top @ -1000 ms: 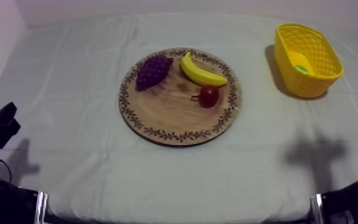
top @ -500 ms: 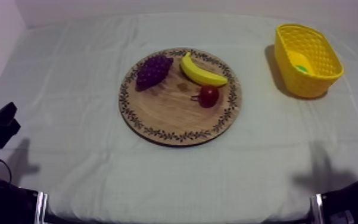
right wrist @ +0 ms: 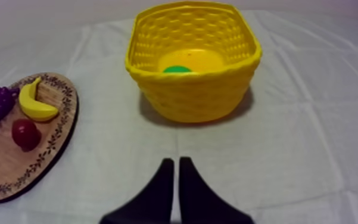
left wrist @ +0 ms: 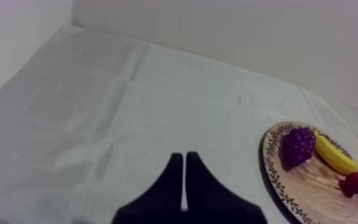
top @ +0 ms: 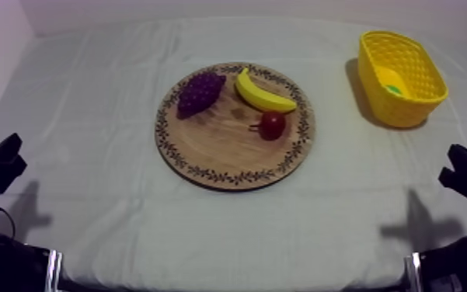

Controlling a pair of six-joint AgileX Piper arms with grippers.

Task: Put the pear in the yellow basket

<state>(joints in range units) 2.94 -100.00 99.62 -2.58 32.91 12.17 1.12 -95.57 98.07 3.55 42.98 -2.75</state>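
Observation:
The pear (top: pixel 392 81) lies inside the yellow basket (top: pixel 423 99) at the table's far right, yellow with a green spot; it also shows in the basket (right wrist: pixel 193 95) as the pear (right wrist: pixel 184 61). The round wooden board (top: pixel 221 151) holds the grapes (top: pixel 199 92), banana (top: pixel 263 94) and small red fruit (top: pixel 273 124). My right gripper (top: pixel 465 168) sits low at the right, short of the basket; its fingers lie together as a narrow wedge, gripper (right wrist: pixel 176 161) shut on nothing. My left gripper (top: pixel 5 158) rests low at the left, also shut, gripper (left wrist: pixel 184 156) over bare cloth.
Grey-white cloth (top: pixel 127 210) covers the table, with open room between board and basket and along the front. A wall runs behind the table's far edge. The board (left wrist: pixel 312 184) lies well to one side of my left gripper.
My right gripper has come into the top view low at the right edge, and its shadow on the cloth has slid toward the front. Fruit, board, basket and left arm stay put.

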